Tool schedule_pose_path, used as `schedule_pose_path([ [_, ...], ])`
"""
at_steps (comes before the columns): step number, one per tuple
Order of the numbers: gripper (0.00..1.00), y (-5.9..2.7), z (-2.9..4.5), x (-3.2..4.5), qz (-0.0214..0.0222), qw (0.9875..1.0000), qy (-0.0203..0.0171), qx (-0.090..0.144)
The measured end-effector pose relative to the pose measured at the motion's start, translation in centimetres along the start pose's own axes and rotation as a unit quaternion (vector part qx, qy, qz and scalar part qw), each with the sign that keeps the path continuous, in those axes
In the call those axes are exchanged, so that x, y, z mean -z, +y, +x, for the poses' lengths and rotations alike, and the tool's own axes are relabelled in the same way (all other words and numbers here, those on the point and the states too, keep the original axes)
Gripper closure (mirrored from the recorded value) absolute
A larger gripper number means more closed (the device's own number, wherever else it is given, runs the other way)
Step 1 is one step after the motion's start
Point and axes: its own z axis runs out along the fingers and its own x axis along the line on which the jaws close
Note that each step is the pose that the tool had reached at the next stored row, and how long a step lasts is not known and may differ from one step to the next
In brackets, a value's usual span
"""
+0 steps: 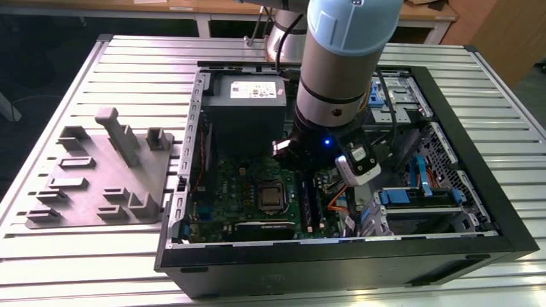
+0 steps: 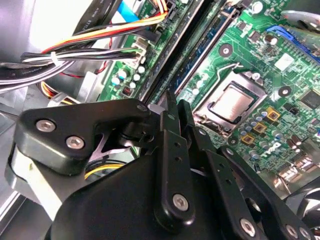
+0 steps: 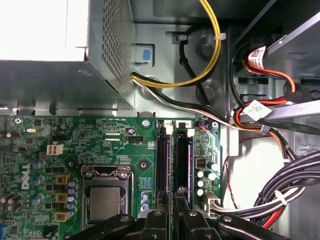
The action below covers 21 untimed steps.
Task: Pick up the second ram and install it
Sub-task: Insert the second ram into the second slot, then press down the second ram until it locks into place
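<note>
On the exterior view's left, a grey fixture tray point(image 1: 98, 169) lies on the slatted worktop point(image 1: 51, 249). At centre, my arm reaches into the open computer case point(image 1: 341, 256), over the green motherboard point(image 1: 247, 185). My tool point(image 2: 172, 107) stands with its fingers point(image 3: 182, 220) nearly together around the upper edge of the second ram point(image 3: 183, 162), which stands upright in its slot, just beside the processor socket point(image 3: 106, 200) in the first wrist view.

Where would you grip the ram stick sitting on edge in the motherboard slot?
Probably along its top long edge, pinching the two flat faces, coming straight down. The second ram stands on edge in the motherboard, with another slot close beside it, so only that upper edge looks free.
</note>
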Motion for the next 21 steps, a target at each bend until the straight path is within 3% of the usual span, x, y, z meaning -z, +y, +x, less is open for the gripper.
schedule_pose_path([
  [4,0.81,0.00,0.00,0.00,0.0000,1.0000,0.0000,0.000],
  [5,0.88,0.00,0.00,0.00,0.0000,1.0000,0.0000,0.000],
  [7,0.90,0.00,0.00,0.01,0.0000,1.0000,0.0000,0.000],
  [21,0.90,0.14,0.00,0.02,-0.0003,1.0000,0.0000,0.000],
])
